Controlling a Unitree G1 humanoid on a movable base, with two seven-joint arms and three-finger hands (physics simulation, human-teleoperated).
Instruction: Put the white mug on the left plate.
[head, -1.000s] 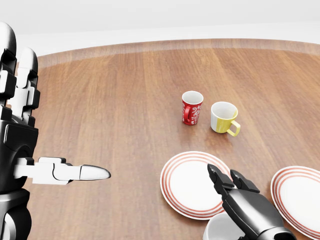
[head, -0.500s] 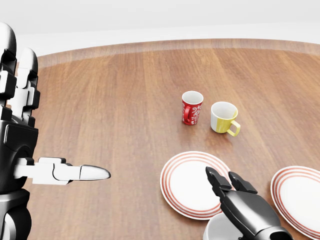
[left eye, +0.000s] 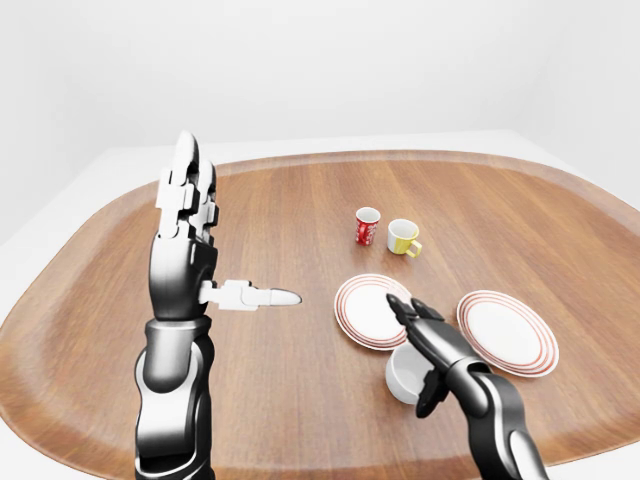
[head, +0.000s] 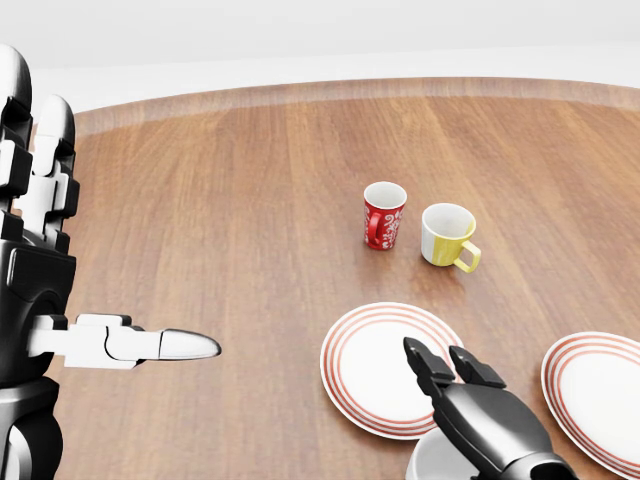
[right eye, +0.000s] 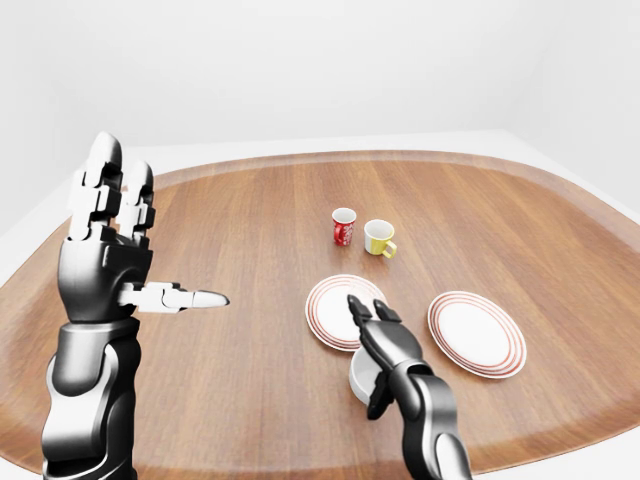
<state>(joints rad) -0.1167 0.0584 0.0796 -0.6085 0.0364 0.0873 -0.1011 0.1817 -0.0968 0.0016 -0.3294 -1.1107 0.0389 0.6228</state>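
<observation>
The white mug (left eye: 400, 376) stands on the table just below the left plate (left eye: 352, 300), a white plate with red rings. My right hand (left eye: 417, 352) lies over the mug's right side. Its fingers stretch out over the mug's top toward the plate and its thumb hangs down beside the mug's right wall; the hand is open. In the head view only part of the mug (head: 428, 463) shows under the dark hand (head: 462, 405). At the left, my left hand (left eye: 200, 250) is raised upright and open, thumb pointing right, holding nothing.
A second red-ringed plate (left eye: 507, 332) lies to the right of the mug. A red patterned mug (left eye: 367, 226) and a yellow mug (left eye: 403, 237) stand side by side above the left plate. The wooden table's near edge (left eye: 330, 462) runs just below the white mug.
In the head view my right hand has slid slightly left and down over the white mug. The left hand, mugs and plates have not moved.
</observation>
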